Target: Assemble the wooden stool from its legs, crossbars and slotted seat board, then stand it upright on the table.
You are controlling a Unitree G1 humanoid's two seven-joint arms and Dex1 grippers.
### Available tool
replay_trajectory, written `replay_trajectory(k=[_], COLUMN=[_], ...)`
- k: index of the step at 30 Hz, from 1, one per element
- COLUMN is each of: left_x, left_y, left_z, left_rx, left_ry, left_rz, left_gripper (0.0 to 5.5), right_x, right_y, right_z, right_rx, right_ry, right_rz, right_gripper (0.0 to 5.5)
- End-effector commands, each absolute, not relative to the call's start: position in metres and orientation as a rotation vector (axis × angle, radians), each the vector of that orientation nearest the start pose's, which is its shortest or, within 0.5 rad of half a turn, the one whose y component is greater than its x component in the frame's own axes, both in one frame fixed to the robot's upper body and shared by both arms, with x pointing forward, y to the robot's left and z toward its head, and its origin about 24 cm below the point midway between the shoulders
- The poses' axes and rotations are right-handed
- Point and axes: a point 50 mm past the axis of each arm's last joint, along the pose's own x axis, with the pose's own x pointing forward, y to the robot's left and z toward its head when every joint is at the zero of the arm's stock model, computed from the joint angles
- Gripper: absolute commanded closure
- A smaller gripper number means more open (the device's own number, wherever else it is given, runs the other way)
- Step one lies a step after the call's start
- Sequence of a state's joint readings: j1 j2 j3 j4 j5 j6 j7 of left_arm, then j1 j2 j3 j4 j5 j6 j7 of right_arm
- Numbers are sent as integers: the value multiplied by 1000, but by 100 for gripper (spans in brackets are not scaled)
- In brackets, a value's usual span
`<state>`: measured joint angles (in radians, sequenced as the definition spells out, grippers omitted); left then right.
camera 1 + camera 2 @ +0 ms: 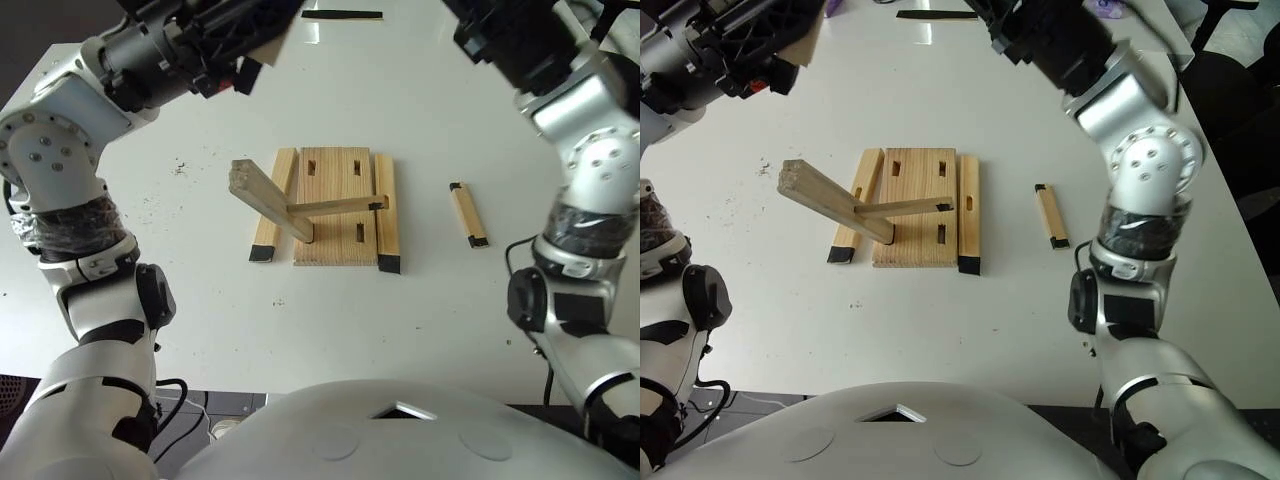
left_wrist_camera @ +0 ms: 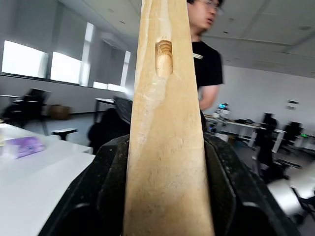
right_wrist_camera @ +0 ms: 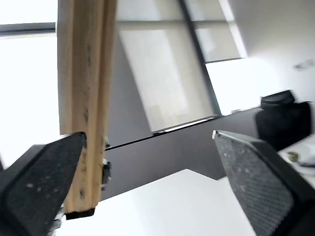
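Arms raised high | left tool (image 2: 166, 169) clenched on wooden piece (image 2: 165, 98) | right tool (image 3: 147, 142) released

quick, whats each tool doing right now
Left tool: closed on a slotted wooden piece.
Right tool: open, clamping nothing; a black-tipped wooden leg stands close beside it.

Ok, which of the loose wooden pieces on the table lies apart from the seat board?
The short piece on the robot's right, by itself; the long left piece and long right piece lie alongside the seat board.
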<state>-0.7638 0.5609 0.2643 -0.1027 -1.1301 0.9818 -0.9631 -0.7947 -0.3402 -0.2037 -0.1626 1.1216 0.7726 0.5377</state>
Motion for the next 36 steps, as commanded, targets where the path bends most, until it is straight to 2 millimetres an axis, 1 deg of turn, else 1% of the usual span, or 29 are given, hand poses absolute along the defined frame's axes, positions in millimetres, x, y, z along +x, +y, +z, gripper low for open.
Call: replay_trajectory(k=[1,3,5,9,12,15,23,27,28,30,31,32,36], left_x=[269,270,270,270,272,274,277,276,276,276,276,276,277], left_y=[166,167,166,165,167,168,166,167,167,168,169,169,171], left_z=[282,283,282,281,283,282,279,277,276,275,274,273,271], left_rx=[-303,-283,-270,-253,-234,-207,-121,-96,-90,-81,-76,-72,-64], left_ry=[-120,-116,-105,-72,-68,-48,-39,-41,-36,-27,-22,-20,-13], left_rz=[-1593,-1600,-1623,-1656,-1653,-1640,-1649,-1646,-1644,-1644,-1644,-1643,-1638], left_gripper=[350,350,350,350,350,350,350,350,350,350,350,350,350], right_x=[279,275,273,267,268,268,271,272,273,274,274,275,275], right_y=[-115,-114,-115,-121,-125,-122,-100,-98,-98,-99,-100,-100,-103], right_z=[300,304,306,311,312,312,302,303,303,303,304,304,304], right_rx=[486,475,454,406,397,386,349,334,329,325,326,327,318], right_ry=[-304,-297,-291,-323,-332,-330,-273,-269,-268,-271,-274,-276,-282], right_rz=[1426,1487,1511,1528,1501,1510,1543,1555,1549,1542,1540,1540,1534], right_gripper=[73,73,73,73,73,73,73,73,92,106,126,134,201])
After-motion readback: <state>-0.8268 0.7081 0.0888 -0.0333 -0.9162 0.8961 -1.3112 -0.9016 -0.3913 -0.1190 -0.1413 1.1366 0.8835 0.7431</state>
